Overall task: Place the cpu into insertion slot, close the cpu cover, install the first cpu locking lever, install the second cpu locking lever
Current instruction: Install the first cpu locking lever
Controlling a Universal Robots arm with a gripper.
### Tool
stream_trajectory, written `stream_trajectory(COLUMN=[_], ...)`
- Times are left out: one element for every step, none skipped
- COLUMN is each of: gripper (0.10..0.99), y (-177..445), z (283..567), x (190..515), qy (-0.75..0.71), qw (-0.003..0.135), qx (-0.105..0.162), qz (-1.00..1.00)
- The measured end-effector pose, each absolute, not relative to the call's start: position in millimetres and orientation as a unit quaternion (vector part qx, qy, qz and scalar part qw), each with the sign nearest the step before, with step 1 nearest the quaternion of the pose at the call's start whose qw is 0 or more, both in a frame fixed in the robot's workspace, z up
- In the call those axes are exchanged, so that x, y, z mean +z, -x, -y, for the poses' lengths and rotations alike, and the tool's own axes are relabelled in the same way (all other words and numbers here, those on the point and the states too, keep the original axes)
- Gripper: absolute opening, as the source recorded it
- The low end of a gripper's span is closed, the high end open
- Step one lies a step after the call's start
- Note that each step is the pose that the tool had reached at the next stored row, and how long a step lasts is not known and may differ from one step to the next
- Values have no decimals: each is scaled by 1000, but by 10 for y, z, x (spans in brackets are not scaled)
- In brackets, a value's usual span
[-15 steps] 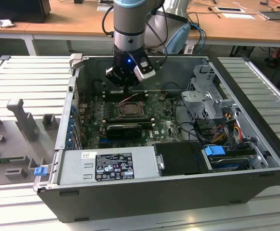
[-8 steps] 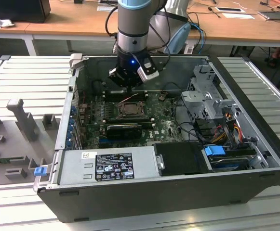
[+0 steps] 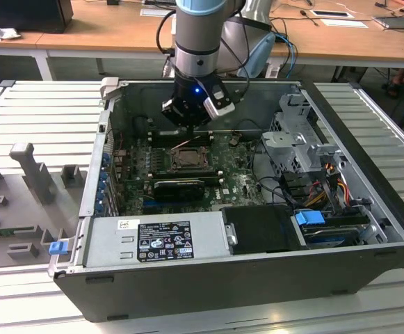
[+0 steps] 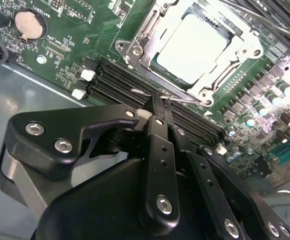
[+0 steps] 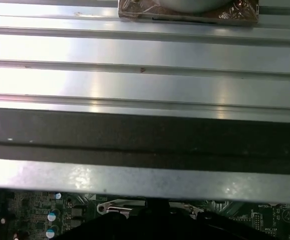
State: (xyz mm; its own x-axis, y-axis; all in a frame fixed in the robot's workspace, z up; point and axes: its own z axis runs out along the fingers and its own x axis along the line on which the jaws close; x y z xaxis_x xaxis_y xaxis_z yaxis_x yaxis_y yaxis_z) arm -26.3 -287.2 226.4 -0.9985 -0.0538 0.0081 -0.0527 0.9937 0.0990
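In the second wrist view the cpu lies flat in the insertion slot, its pale metal face showing. The silver cpu cover is folded down around it. A thin wire locking lever slants up from the socket corner nearest the gripper. My gripper has its black fingers pressed together, with the tips at that lever; I cannot tell whether they touch it. In the exterior view the gripper hangs just behind the socket, inside the open computer case.
The green motherboard carries black memory slots between gripper and socket, and a coin battery. The power supply, the drive cage and cables crowd the case. The case wall stands close behind the gripper.
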Motion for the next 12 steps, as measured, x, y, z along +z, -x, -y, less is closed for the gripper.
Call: stream_trajectory(gripper=[106, 106, 106, 106, 106, 106, 106, 106, 106, 106, 106, 106], y=[259, 257, 250, 242, 236, 231, 224, 215, 210, 203, 197, 192], z=[2872, 2872, 2872, 2872, 2872, 2872, 2872, 2872, 2872, 2872, 2872, 2872], x=[2258, 2252, 2243, 2236, 2229, 2217, 2205, 2194, 2187, 2179, 2173, 2165], qy=[-27, -28, -28, -29, -29, -29, -30, -30, -30, -31, -31, -31], qw=[5, 5, 5, 5, 5, 5, 5, 5, 5, 5, 5, 5], qx=[-49, -49, -49, -49, -49, -49, -49, -49, -49, -49, -49, -49], qz=[998, 998, 998, 998, 998, 998, 998, 998, 998, 998, 998, 998])
